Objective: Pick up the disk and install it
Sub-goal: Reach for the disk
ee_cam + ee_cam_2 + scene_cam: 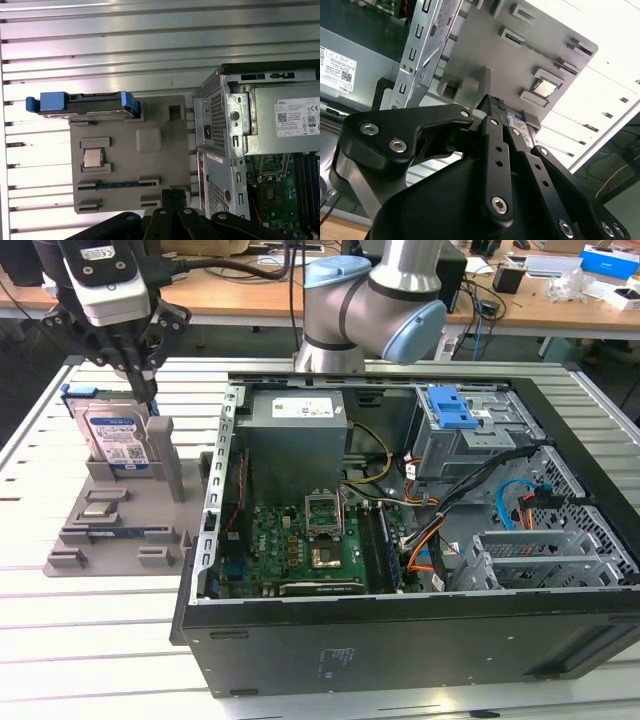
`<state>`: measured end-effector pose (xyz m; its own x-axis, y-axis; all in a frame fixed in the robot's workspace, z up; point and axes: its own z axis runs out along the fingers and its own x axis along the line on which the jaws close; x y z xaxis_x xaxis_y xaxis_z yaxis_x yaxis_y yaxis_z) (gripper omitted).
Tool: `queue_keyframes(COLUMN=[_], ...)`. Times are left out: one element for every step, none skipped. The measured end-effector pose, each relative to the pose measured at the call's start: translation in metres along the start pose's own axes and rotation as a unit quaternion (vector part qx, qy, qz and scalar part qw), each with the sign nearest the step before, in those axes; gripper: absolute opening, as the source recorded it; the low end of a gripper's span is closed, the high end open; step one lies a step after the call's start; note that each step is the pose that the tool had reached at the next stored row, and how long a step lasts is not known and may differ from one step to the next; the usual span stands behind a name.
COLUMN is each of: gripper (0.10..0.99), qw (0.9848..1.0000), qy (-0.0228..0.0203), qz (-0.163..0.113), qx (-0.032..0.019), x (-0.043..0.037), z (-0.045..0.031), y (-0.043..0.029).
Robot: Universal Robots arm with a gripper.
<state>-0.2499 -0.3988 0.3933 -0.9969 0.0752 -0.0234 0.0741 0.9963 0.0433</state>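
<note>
1. The table, a slatted white bench, carries everything.
2. The case lies open on its side at the exterior view's right, with board and cables exposed. I see no disk seated inside it, so the install is not done.
3. The arm rises behind the case and reaches across to the exterior view's left.
4. The tray, a grey parts fixture, sits on the table just beside the case's wall.
5. The disk stands on edge in a slot at the tray's end farthest from the exterior camera, with its label facing that camera (the first wrist view shows it edge-on, blue rails at both ends). It is not lifted.
6. The gripper hangs just above the disk's top edge, near the corner beside the tray's grey post. It looks drawn together to a narrow tip and clamps nothing. I cannot tell whether it touches the disk.
7. A blue bracket sits on the drive cage inside the case, with no drive in it.
8. By my reading the task is at its start: grasp, carry and seating are all left.
</note>
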Motion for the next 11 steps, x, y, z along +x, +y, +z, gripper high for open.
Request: queue_keyframes(gripper=[0.106,0.106,0.106,0.106,0.106,0.106,0.106,0.106,0.106,0.106,0.106], qw=[1.0,1.0,1.0,1.0,1.0,1.0,1.0,1.0,1.0,1.0,1.0], qy=[0.0,0.0,0.0,0.0,0.0,0.0,0.0,0.0,0.0,0.0,0.0], qz=[0.0,0.0,0.0,0.0,0.0,0.0,0.0,0.0,0.0,0.0,0.0], qx=[0.0,0.0,0.0,-0.0001,0.0,0.0,0.0,0.0,0.0,0.0,0.0], x=[0.0017,0.0031,0.0045,0.0058,0.007,0.0093,0.0105,0.0116,0.0136,0.0151,0.0174], z=[0.0,-0.0001,-0.0001,-0.0001,-0.0001,-0.0002,-0.0002,-0.0003,-0.0003,-0.0004,-0.0004], y=[-0.0001,-0.0002,-0.0003,-0.0004,-0.0005,-0.0007,-0.0008,-0.0009,-0.001,-0.0011,-0.0013])
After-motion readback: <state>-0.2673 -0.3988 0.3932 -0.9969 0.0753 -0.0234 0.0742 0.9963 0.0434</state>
